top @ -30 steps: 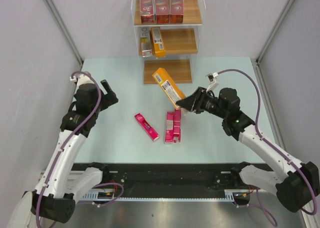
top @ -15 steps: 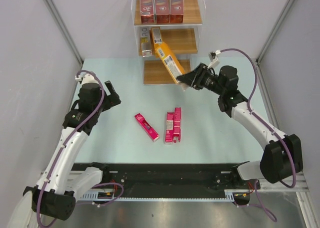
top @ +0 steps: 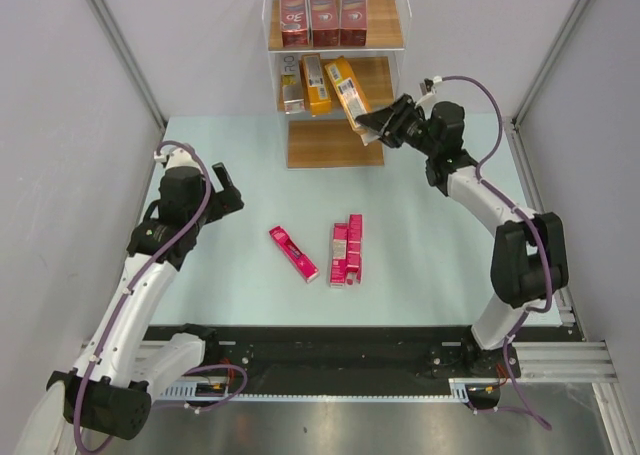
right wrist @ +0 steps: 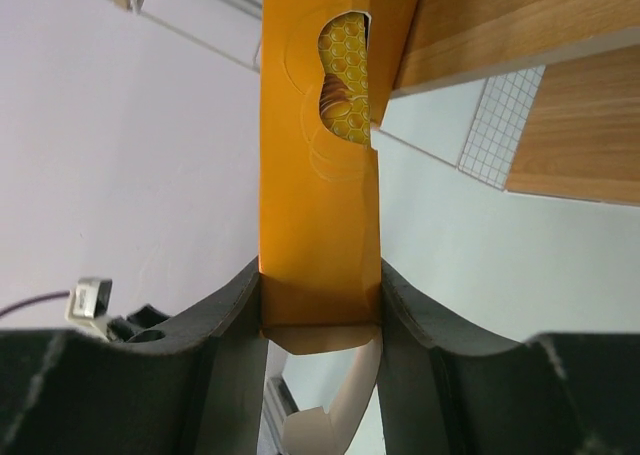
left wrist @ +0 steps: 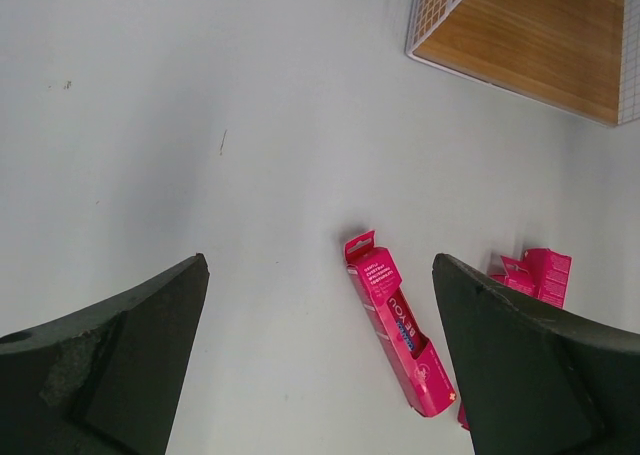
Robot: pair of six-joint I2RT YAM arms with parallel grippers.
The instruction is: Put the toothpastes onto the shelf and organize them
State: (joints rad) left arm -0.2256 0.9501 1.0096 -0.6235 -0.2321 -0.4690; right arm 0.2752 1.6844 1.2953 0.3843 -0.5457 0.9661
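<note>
Pinching orange carton (top: 348,90) at shelf (top: 335,143) middle tier, right jaws; left jaws spread, empty.

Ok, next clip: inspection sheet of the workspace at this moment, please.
Surface: pale green table.
Job's things: three dark red cartons on the shelf top tier; one orange carton on the middle tier; held orange carton tilted beside it; one pink carton and a pink cluster on the table.
Clutter: small greyish box on the middle tier, unidentifiable.
Grippers: left gripper open, empty; right gripper shut on the held orange carton.
Cables: purple cables along both arms.
Surroundings: grey walls.
</note>
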